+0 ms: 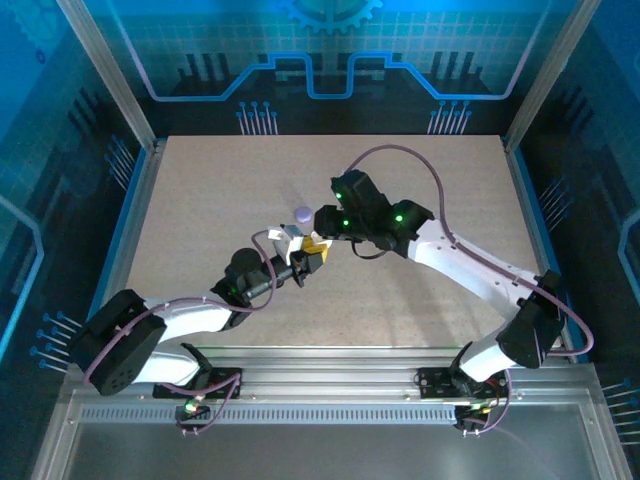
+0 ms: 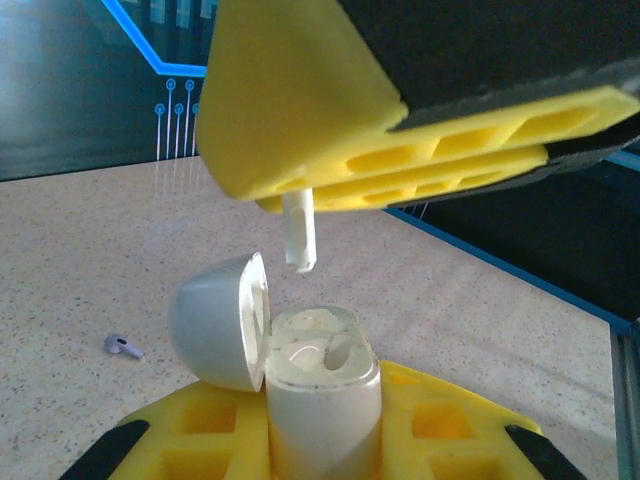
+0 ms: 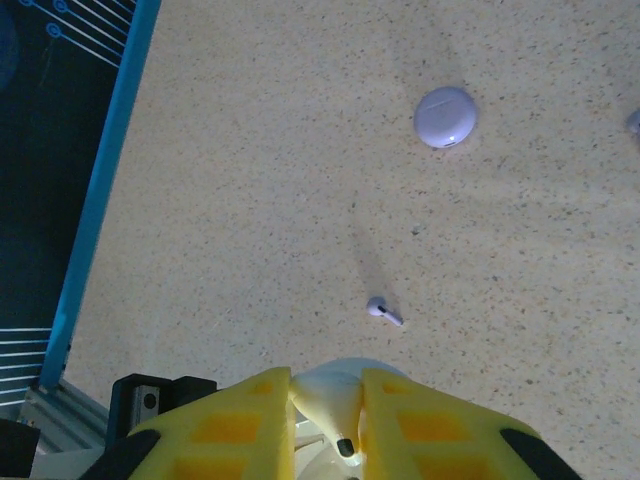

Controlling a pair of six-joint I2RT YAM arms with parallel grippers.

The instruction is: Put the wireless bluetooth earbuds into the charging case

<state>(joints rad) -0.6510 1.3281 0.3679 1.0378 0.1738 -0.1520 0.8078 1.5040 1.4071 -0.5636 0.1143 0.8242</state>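
earbud (image 2: 299,235) abv open case (image 2: 322,410)

The left arm (image 1: 190,320) and right arm (image 1: 470,268) are showing white shells, black joints, purple cables (image 1: 400,151); the right hand (image 3: 325,425) is showing yellow fingers (image 3: 240,435).

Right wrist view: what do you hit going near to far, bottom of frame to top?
right gripper pinching a white earbud → lavender earbud lying loose on the table → round lavender case, closed
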